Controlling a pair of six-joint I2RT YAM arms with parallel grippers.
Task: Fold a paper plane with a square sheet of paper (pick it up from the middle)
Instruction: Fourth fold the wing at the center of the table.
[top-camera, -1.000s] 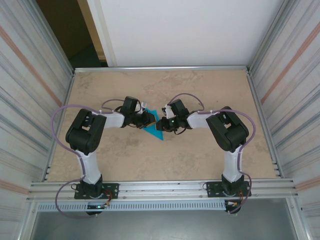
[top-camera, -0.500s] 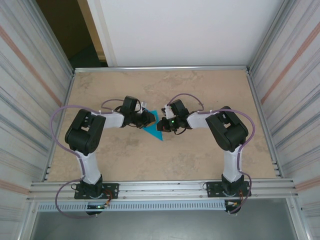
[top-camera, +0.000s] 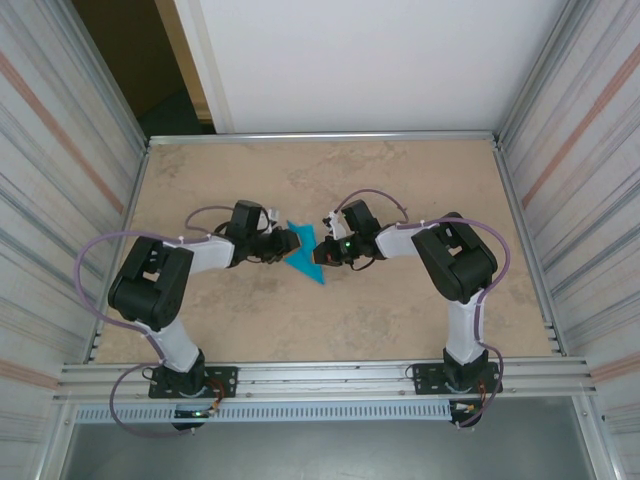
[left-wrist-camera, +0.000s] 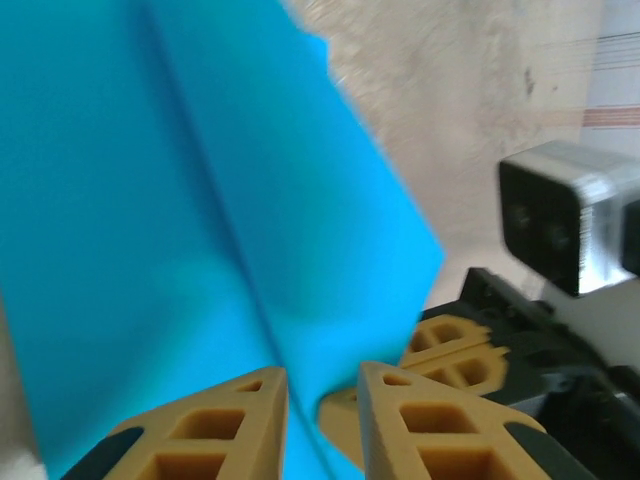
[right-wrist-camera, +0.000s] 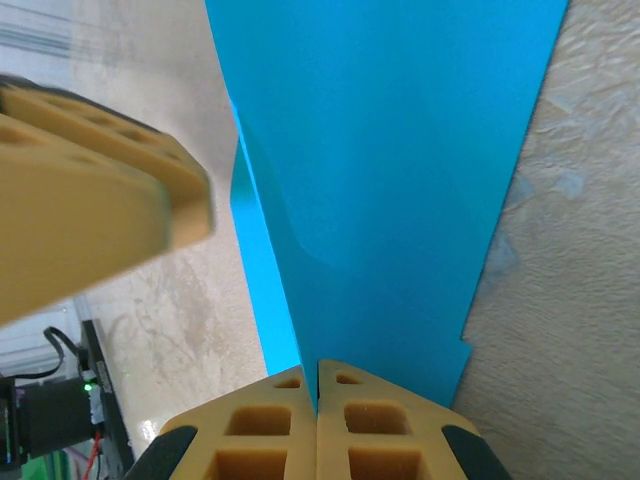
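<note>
1. The right gripper (right-wrist-camera: 317, 368) has its jaws pressed flat together on the edge of the paper plane (right-wrist-camera: 390, 180). In the right wrist view its two yellow fingers (right-wrist-camera: 250, 425) meet with no gap, and the teal paper rises straight out of the seam between them.
2. The left gripper (left-wrist-camera: 322, 378) holds its jaws narrow but apart. A slim gap shows between its fingertips (left-wrist-camera: 230, 420), and the plane's long central crease runs down into that gap. I cannot tell whether either pad touches the paper.
3. In the left wrist view, the right gripper's yellow fingers sit just under the plane's lower right edge, with its black body and a grey camera block behind them.
4. In the right wrist view, a blurred yellow finger of the left gripper hangs above the table (top-camera: 420, 180), left of the plane. The plane's other edge casts a soft shadow on the mottled beige surface.
5. From overhead, the plane sits near the middle of the table, directly between the two grippers. The left gripper is at its left edge and the right gripper at its right edge.
6. The plane's narrow point aims toward the near edge and slightly right, and its wide end faces the far side.
7. Both arms reach inward from their bases at the near edge, elbows bent outward, with purple cables looping along them.
</note>
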